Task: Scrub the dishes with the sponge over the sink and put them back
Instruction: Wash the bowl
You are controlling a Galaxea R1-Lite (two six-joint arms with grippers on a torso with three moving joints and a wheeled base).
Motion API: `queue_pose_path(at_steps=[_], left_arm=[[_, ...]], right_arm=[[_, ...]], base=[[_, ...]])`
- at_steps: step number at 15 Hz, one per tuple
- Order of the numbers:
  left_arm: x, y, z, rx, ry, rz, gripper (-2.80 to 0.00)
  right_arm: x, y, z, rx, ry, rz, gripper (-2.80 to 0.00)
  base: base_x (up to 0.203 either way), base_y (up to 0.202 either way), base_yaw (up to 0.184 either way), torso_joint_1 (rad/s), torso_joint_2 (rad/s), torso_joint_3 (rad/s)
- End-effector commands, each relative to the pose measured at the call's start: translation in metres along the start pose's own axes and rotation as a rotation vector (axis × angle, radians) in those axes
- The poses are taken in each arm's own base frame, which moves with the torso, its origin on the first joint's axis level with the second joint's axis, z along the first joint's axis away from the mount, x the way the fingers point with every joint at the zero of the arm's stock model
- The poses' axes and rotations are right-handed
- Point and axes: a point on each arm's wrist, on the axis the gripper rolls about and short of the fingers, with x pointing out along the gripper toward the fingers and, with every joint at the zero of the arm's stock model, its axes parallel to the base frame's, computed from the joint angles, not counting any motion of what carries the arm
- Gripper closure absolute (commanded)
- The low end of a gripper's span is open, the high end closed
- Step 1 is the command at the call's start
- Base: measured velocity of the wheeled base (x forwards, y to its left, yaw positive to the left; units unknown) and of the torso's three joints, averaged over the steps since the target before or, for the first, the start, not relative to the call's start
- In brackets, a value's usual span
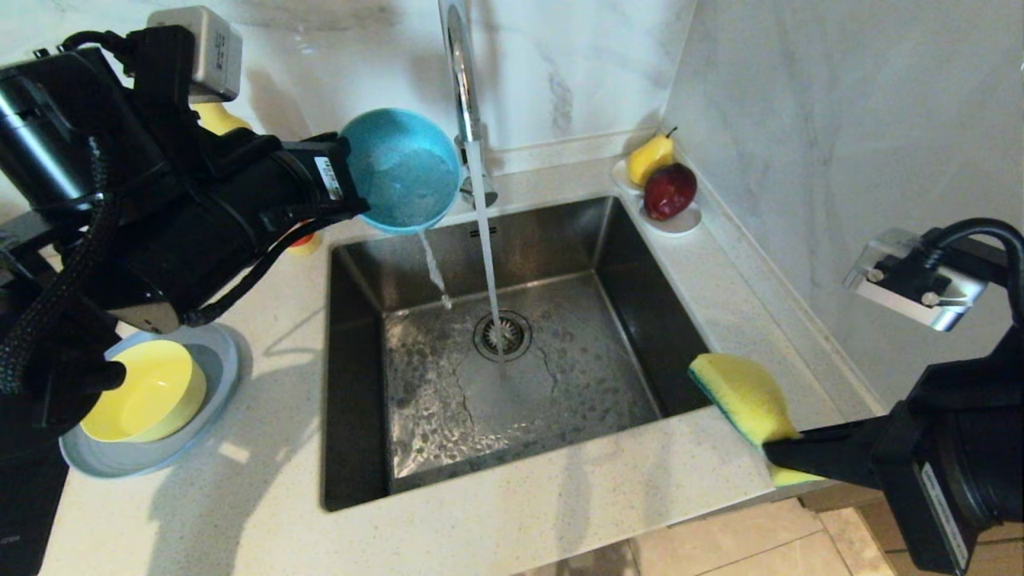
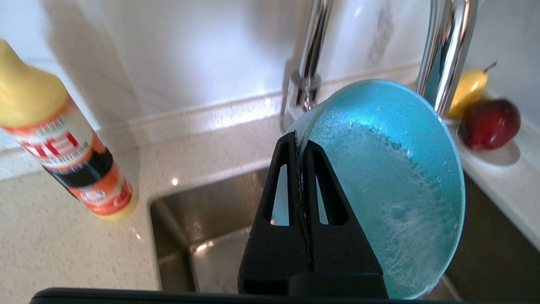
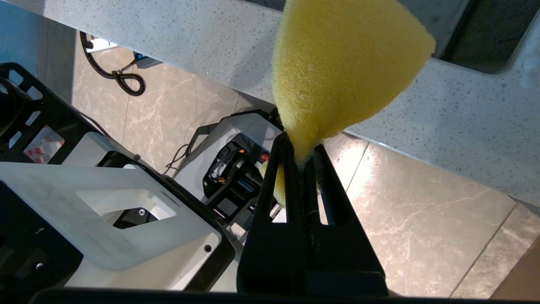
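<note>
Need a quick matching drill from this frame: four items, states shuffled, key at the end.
1. teal bowl
2. sponge
3. yellow bowl
4. faucet

A. running water
B. pinched in the right gripper, at the sink's front right corner
C. sitting on the plate
D. tipped over the sink, pouring, rim held by the left gripper

Pairs: 1-D, 2-B, 3-C, 4-A

You are looking at a home kitchen: a stainless steel sink (image 1: 512, 352) set into a speckled stone countertop (image 1: 256, 496), chrome faucet (image 1: 462, 80) running, marble-look walls (image 1: 800, 120), fruit dish (image 1: 676, 220) in the countertop's back corner, detergent bottle (image 2: 63, 139) beside the basin.
</note>
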Motion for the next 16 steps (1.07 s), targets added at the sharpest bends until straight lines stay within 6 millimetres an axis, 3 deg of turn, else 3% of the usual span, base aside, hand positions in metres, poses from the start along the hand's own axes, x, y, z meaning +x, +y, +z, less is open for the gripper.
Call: queue_pose_path(at_steps=[1, 12, 16], left_arm=[[0.0, -0.001, -0.02, 0.014, 0.059, -0.001, 0.0], [-0.005, 0.031, -0.035, 0.065, 0.201, 0.097, 0.0], [-0.007, 0.033, -0.049, 0.065, 0.251, 0.099, 0.0]], right_arm=[[0.0, 0.0, -0.001, 0.001, 0.005, -0.001, 0.0], [-0.002, -0.001, -0.002, 0.001, 0.003, 0.0, 0.0], [-0.003, -0.001, -0.003, 0.003, 0.001, 0.001, 0.0]], base=[[0.0, 0.0, 0.0, 0.0, 0.0, 0.0], [0.0, 0.0, 0.0, 0.0, 0.0, 0.0], [0.0, 0.0, 0.0, 0.0, 0.0, 0.0]])
